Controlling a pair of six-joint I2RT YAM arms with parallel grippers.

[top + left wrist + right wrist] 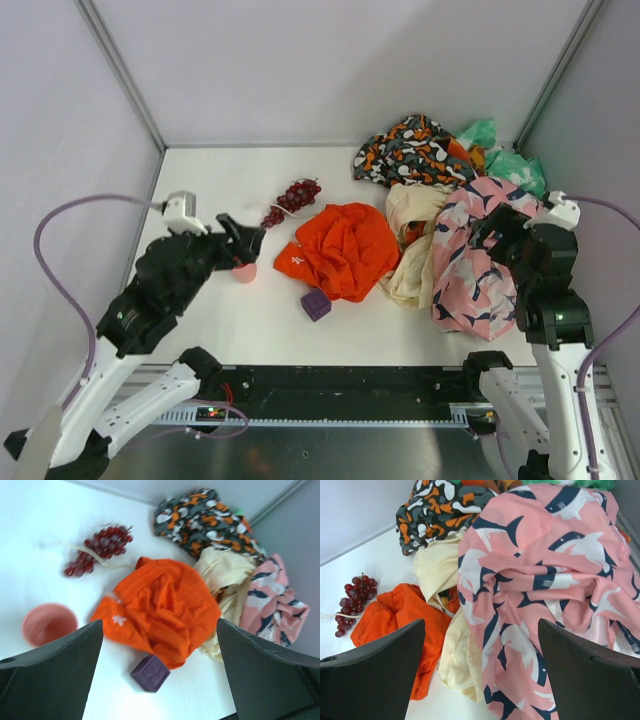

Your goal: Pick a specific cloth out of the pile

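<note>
Orange-red cloth (345, 248) lies at the pile (470, 260) edge, uncovered for lifting | left gripper (242, 238) spread, empty | right gripper (492, 228) spread, empty

Left tool (241, 238) jaws wide apart, empty; right tool (489, 226) same.

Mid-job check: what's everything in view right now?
cloth: 1, plain orange-red, centre, left of the pile
pink cloth: 1, pink with navy-white sharks, pile's near right
cream cloth: 1, cream, between those two
patterned cloth: 1, black-orange-white, pile's far side
green cloth: 1, mint, far right
grapes: 1 bunch, dark red, beyond the cloth
cup: 1, pink, left of cloth
block: 1, purple, before the cloth
left gripper: 1, black, open
right gripper: 1, black, open, over pink cloth
</note>
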